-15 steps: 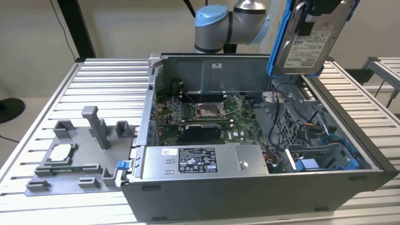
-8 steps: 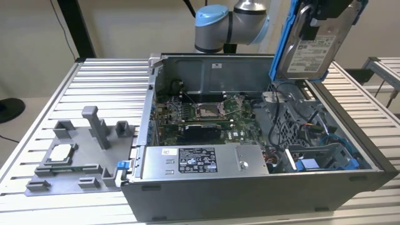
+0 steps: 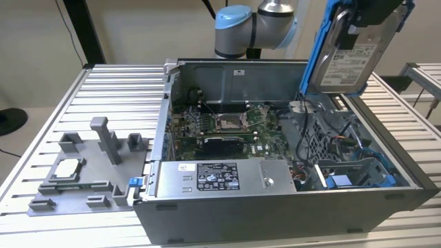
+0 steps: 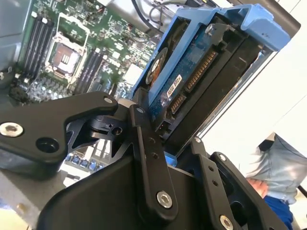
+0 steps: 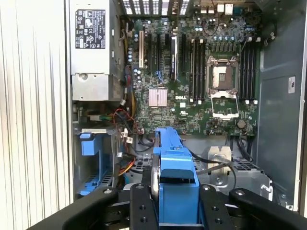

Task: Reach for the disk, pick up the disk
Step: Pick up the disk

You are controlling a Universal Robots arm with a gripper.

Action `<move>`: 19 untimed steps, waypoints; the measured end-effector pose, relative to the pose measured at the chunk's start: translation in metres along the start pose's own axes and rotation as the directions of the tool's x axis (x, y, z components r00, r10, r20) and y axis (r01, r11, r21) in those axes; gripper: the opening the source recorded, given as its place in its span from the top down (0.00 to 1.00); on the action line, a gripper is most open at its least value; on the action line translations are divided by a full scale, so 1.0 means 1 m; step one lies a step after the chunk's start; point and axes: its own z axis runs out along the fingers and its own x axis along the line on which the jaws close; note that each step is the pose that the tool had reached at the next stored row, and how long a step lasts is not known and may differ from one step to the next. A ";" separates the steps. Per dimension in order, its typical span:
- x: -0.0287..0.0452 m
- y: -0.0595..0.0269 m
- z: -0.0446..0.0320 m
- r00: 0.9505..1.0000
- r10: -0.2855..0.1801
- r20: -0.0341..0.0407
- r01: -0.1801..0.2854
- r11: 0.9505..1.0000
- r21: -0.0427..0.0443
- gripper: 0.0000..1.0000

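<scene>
Slatted metal workbench [image 3: 110, 85], open computer case [image 3: 276, 206]: the gripper [image 3: 368, 18] is clamped on the disk [image 3: 348, 57], held upright in its blue bracket above the case. The pick-up step looks done; any further move calls for a steady, firm grip.

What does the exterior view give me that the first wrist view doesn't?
Exterior view: the grey fixture on the slatted table beside the computer case, and the disk's white label, with the disk lifted above the case. First wrist view: the heat sink and the card slots. Both: the tool shut on the disk, the motherboard, the power supply.
</scene>
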 end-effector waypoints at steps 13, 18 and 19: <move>0.0238 -0.0005 0.0002 1.000 0.000 0.000 0.000 1.000 0.000 1.00; 0.0284 -0.0004 0.0004 1.000 0.000 0.000 0.000 1.000 0.000 1.00; 0.0292 -0.0003 0.0005 1.000 0.000 0.000 0.000 1.000 0.000 1.00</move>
